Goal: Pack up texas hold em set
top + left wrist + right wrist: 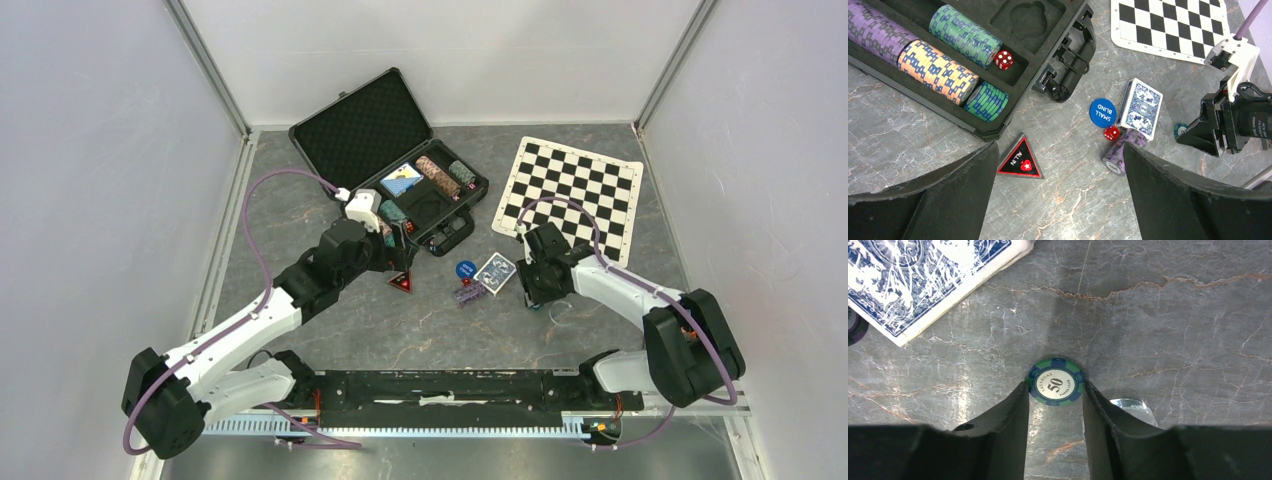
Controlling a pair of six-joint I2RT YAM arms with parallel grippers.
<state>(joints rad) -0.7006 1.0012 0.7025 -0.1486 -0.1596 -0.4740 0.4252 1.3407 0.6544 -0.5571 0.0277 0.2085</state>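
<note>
- Grey marble counter [400,330].
- The open case [360,130] at the back holds chip stacks [938,70], a card deck [401,179] and a red die [1004,59].
- Left claw [1059,147], in front of the case: wide open, empty.
- Right claw [1056,388], right of the case, pinches the flat 50 chip [1056,382]. Squeeze evenly and lift straight up.

A black-and-white checkered chess mat [568,196] is laid flat at the far right of the grey, marble-patterned worktop [400,335], turned slightly askew to its edges. The worktop is enclosed at the left, right and far sides by plain white walls [440,50], which are joined at the far corners by metal posts [205,60]. A small clear round object [1133,407] is seen on the worktop in the right wrist view; what it is cannot be told.
</note>
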